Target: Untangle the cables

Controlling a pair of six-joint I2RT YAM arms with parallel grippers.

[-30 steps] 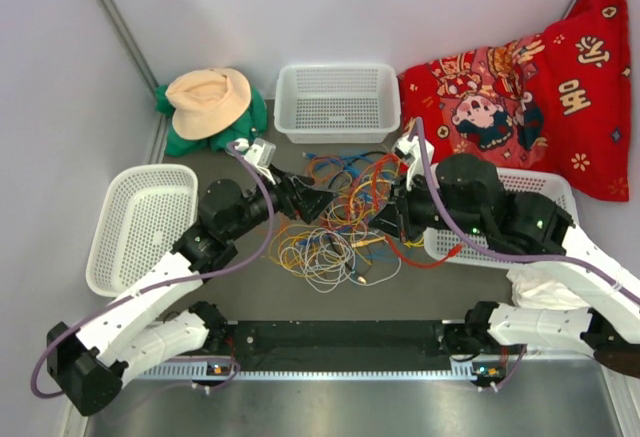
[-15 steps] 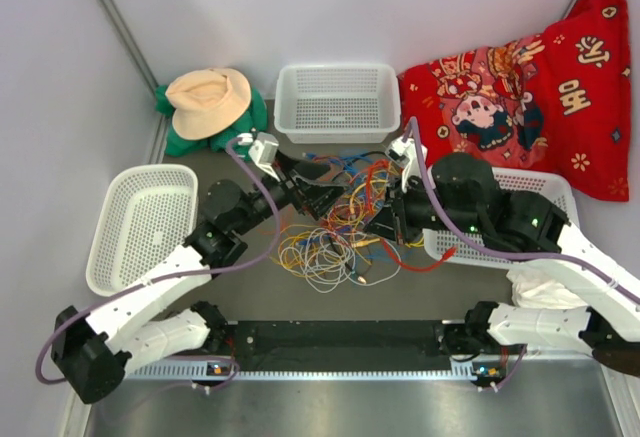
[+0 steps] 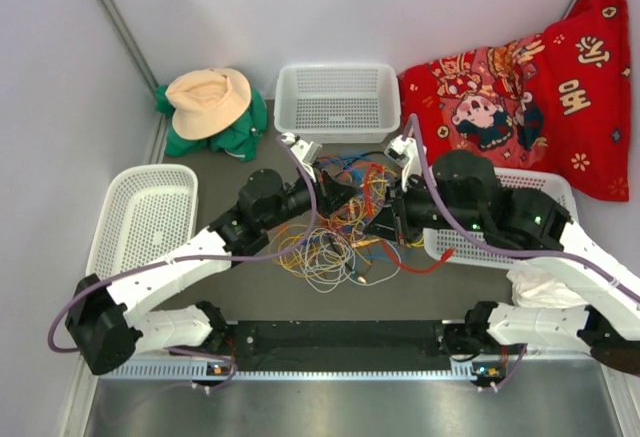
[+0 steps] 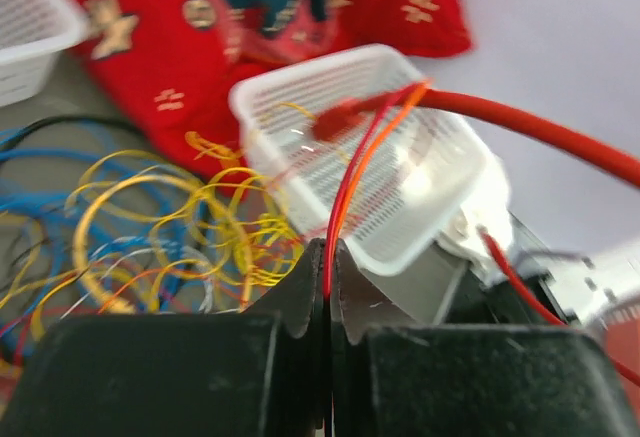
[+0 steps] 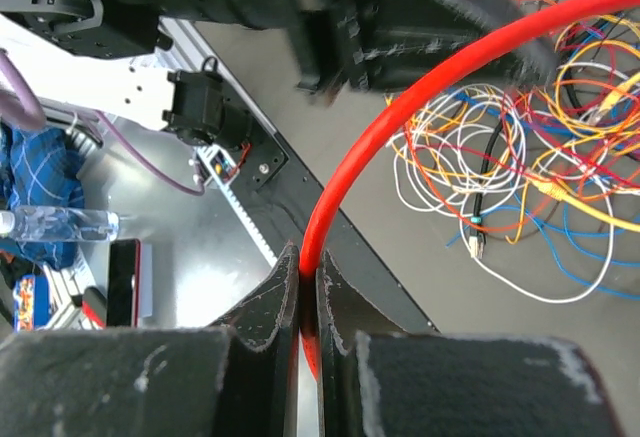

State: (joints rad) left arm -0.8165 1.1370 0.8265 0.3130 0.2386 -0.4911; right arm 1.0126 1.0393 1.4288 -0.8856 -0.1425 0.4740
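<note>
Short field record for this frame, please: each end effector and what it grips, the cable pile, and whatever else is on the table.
left end effector: shut on thin red and orange cables
right end effector: shut on red cable
tangle: knotted, many colours, mid-scene
baskets: three, white; left, back, right
other: hat, red cloth

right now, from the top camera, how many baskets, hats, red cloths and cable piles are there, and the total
baskets: 3
hats: 1
red cloths: 1
cable piles: 1
total: 6
</note>
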